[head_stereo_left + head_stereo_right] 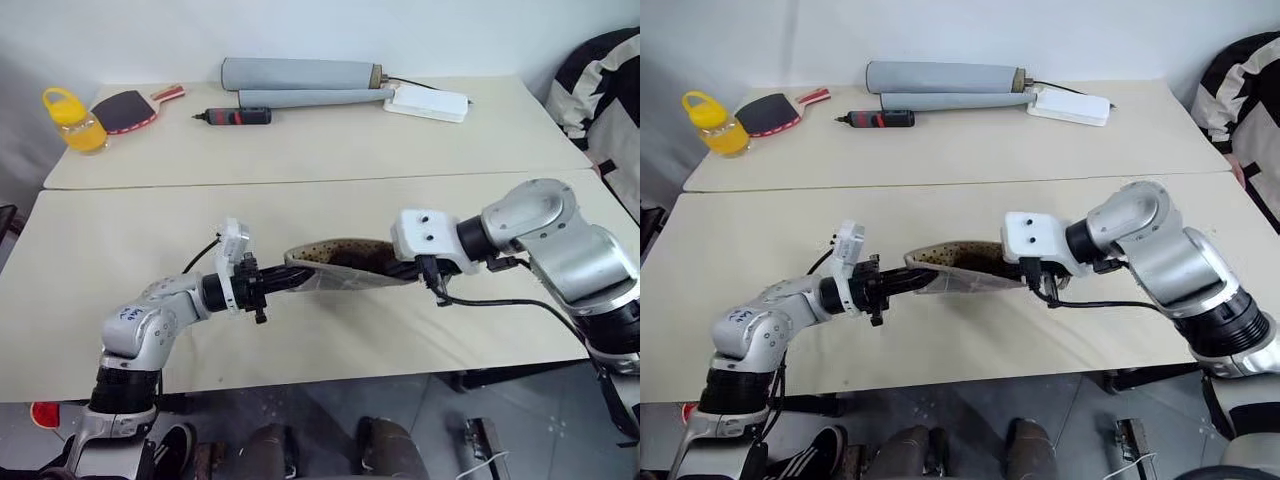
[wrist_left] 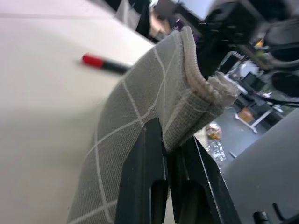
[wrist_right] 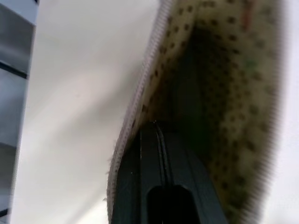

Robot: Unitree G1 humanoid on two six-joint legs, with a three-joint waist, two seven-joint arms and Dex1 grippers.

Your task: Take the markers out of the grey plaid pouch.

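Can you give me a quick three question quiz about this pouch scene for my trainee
1. True or false: the grey plaid pouch is held by the left gripper above the table.
2. What lies on the table in the left wrist view? A) a marker with a red end B) a spoon C) a coin
3. Fill in: the left gripper is shut on the pouch's ____.

Key
1. True; the right gripper is shut inside the open mouth, against the dotted lining.
2. A, the marker.
3. Edge.
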